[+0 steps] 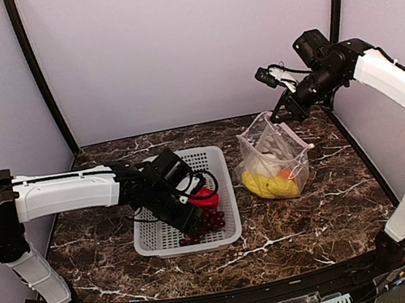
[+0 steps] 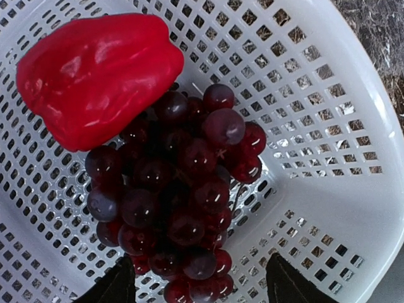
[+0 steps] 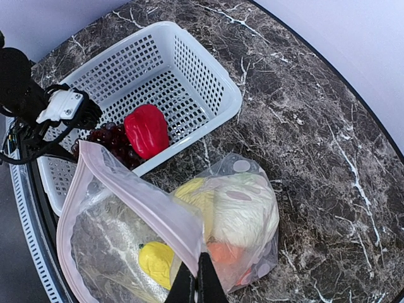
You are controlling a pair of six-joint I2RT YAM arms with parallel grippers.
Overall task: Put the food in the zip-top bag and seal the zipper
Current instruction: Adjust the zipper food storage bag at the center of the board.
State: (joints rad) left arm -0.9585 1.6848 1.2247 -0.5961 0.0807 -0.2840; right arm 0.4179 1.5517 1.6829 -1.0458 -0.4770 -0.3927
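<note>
**Hands and food only partly seen**

In the left wrist view the left hand [image 2: 202, 287] shows only two dark fingertips [image 2: 117, 287] at the bottom edge. That edge also cuts off the lower end of the grape bunch [image 2: 183, 202], and the basket [image 2: 328, 126] runs out of frame on every side. From above, that hand covers part of the bunch and much of the red pepper [image 1: 207, 195]. In the right wrist view the right hand [image 3: 197, 281] is cut down to a pinched tip at the bottom edge, which also crops the zip-top bag [image 3: 101, 246]. Inside the bag, the orange tomato [image 3: 224, 252] sits partly behind the cauliflower [image 3: 243, 211]. The bag's rim and the left arm's cables [image 3: 88, 117] screen most of the grapes.
</note>
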